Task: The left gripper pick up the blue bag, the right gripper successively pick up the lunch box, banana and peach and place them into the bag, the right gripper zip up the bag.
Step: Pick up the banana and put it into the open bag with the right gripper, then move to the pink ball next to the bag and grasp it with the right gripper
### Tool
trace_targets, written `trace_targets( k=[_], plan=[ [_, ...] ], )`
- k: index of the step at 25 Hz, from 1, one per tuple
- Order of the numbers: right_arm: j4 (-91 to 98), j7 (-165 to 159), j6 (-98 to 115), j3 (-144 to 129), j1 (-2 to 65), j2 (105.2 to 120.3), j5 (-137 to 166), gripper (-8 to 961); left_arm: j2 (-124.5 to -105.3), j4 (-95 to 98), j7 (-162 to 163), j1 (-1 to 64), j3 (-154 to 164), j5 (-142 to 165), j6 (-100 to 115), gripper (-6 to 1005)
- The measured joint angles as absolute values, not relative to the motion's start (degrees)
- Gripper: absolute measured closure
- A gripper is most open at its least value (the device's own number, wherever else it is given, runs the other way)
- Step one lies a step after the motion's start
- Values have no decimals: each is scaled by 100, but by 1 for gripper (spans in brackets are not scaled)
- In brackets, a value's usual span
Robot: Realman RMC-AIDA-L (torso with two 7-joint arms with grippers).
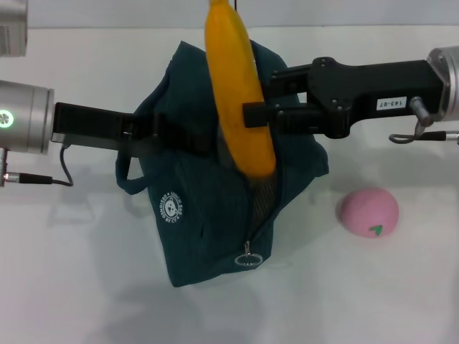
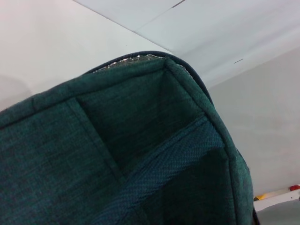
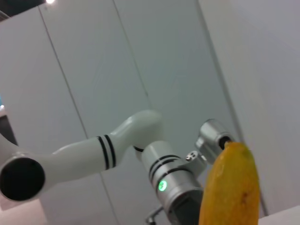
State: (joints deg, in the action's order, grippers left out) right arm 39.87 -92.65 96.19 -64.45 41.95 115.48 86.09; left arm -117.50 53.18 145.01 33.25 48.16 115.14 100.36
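The blue bag stands near the middle of the white counter, its dark teal fabric bearing a round white logo on the side facing the camera. Its zipper runs down the near corner and is open, with the metal ring pull hanging low and a strip of silvery lining showing in the gap. The banana is held nearly upright above the opening, its lower tip dipping into the mouth of the bag and its upper end running out of the top of the head view. The right hand reaches in from the right on a black arm and is clamped on the banana about midway along its length. The left hand comes in from the left and holds the bag's upper edge on the far side, close to the loop handle; its fingers are buried against the dark fabric, so I cannot tell how far they are closed. The left wrist view is partly filled with the bag's cloth and a seam of the lining. The pink peach lies on the counter to the right of the bag, apart from it, with a small green leaf mark facing forward
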Motion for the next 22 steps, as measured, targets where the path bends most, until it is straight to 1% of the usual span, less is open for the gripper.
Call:
trace_targets(
  k=[7, 15, 17, 18, 22],
  plan=[
    [3882, -9143, 9199, -6450, 4115, 11572, 8586, 370, -11751, 5317, 14495, 3315, 4816, 11508, 10030, 958],
    [3841, -9137, 9154, -6397, 4102, 11563, 8497, 352, -11750, 5317, 14490, 3295, 4816, 11503, 10037, 958],
    [4023, -9173, 9179, -6353, 4029, 11517, 8482, 347, -11751, 5316, 14489, 3288, 4817, 11503, 10037, 958],
    [4100, -9189, 9185, -6338, 4002, 11492, 8491, 309, -11751, 5314, 14488, 3286, 4816, 11503, 10037, 958],
    [5041, -9661, 9180, -6311, 3769, 11225, 9085, 160, -11748, 5309, 14479, 3280, 4816, 11503, 10035, 959]
  ],
)
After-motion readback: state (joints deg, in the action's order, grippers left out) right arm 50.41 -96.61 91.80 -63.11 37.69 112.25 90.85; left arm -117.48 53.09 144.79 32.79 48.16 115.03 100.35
